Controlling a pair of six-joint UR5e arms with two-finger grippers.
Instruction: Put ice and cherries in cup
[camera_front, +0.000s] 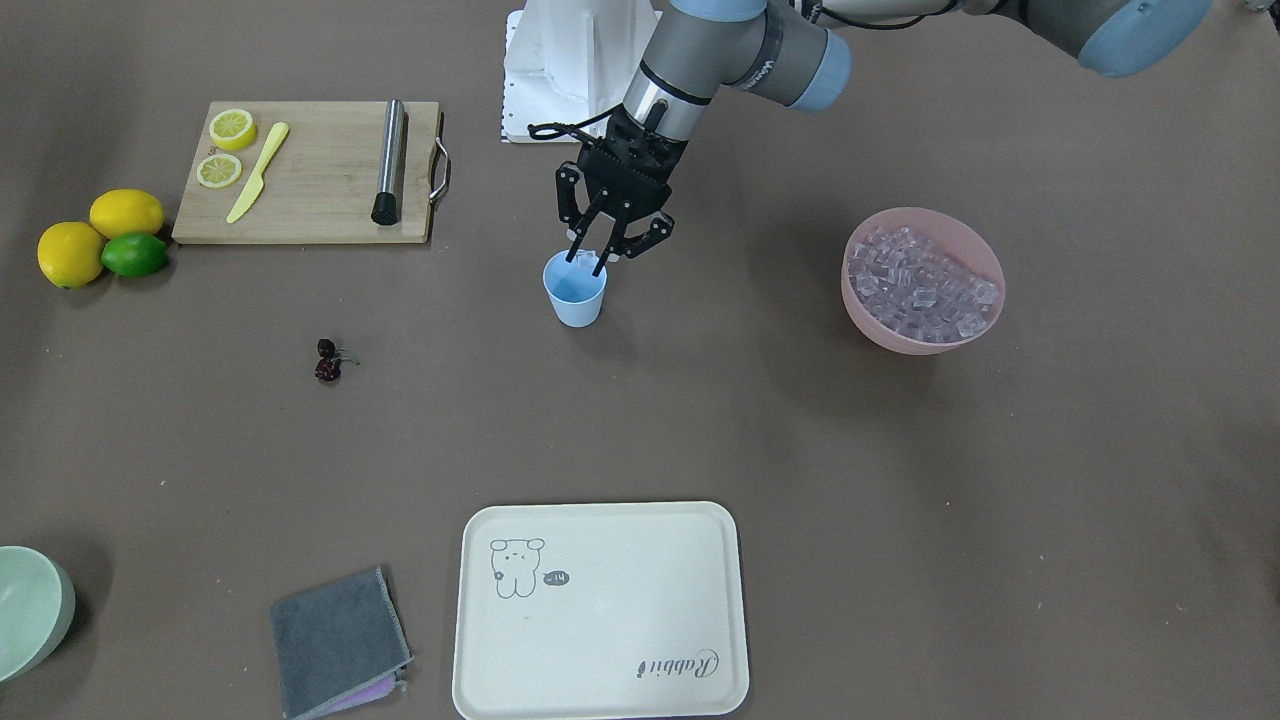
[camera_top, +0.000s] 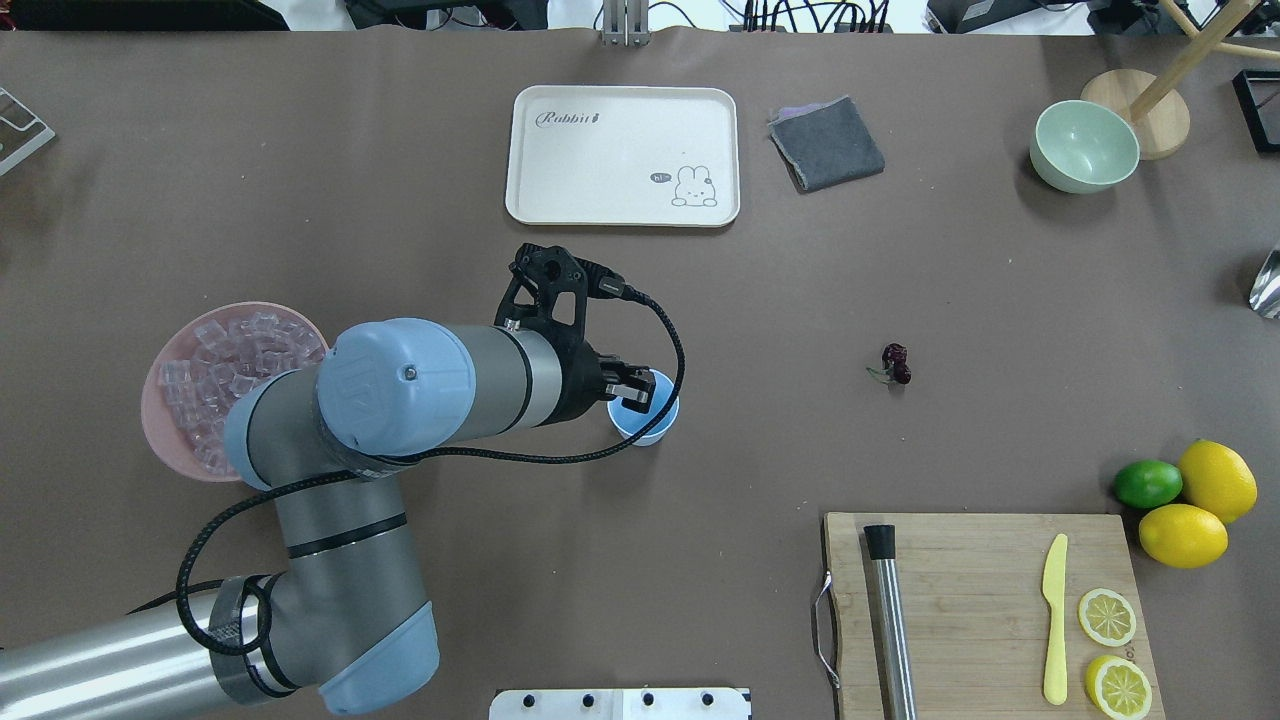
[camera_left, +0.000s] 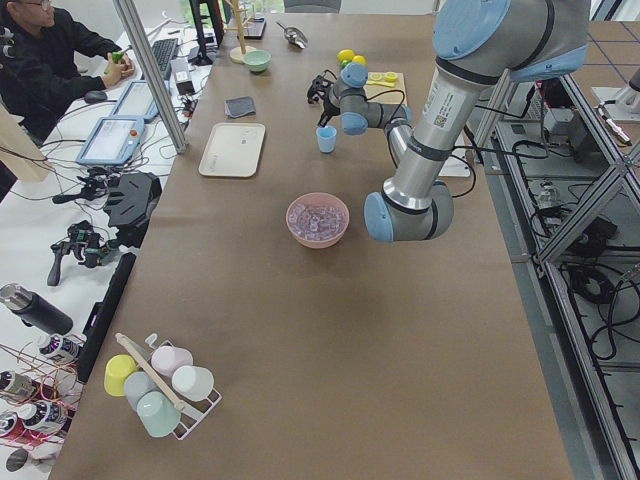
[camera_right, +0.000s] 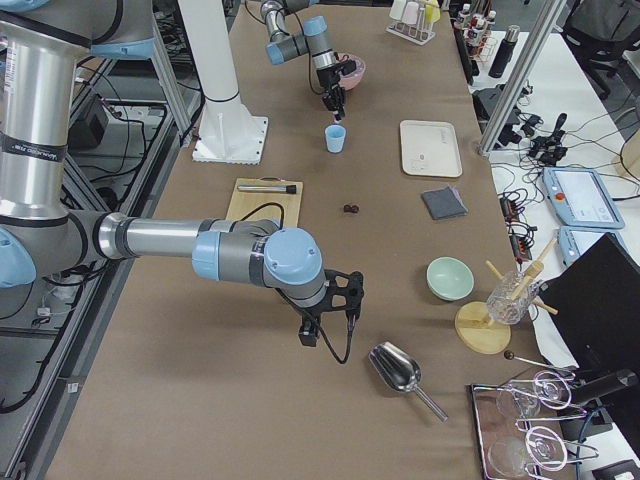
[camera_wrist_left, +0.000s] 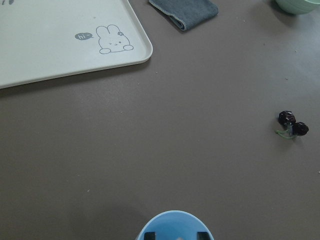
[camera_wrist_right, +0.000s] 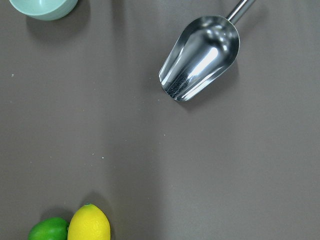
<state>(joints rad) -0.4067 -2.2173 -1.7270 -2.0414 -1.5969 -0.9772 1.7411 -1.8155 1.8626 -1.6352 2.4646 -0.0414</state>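
The light-blue cup (camera_front: 575, 300) stands mid-table, also seen in the overhead view (camera_top: 657, 428) and at the bottom edge of the left wrist view (camera_wrist_left: 175, 224). My left gripper (camera_front: 588, 262) hangs right over its mouth, fingers narrowly apart and shut on a clear ice cube. The rest of the ice (camera_front: 925, 285) fills a pink bowl (camera_front: 905, 342) on my left. The cherries (camera_front: 327, 361) lie on the table to my right of the cup, untouched. My right gripper (camera_right: 335, 300) hovers far off near a metal scoop; it is wide open.
A cream tray (camera_front: 600, 610) and a grey cloth (camera_front: 335, 640) lie at the far side. A cutting board (camera_front: 310, 190) carries lemon slices, a yellow knife and a metal muddler. Two lemons and a lime (camera_front: 133, 254) sit beside it. A pale green bowl (camera_front: 30, 610) and a scoop (camera_wrist_right: 200, 60) are at my right.
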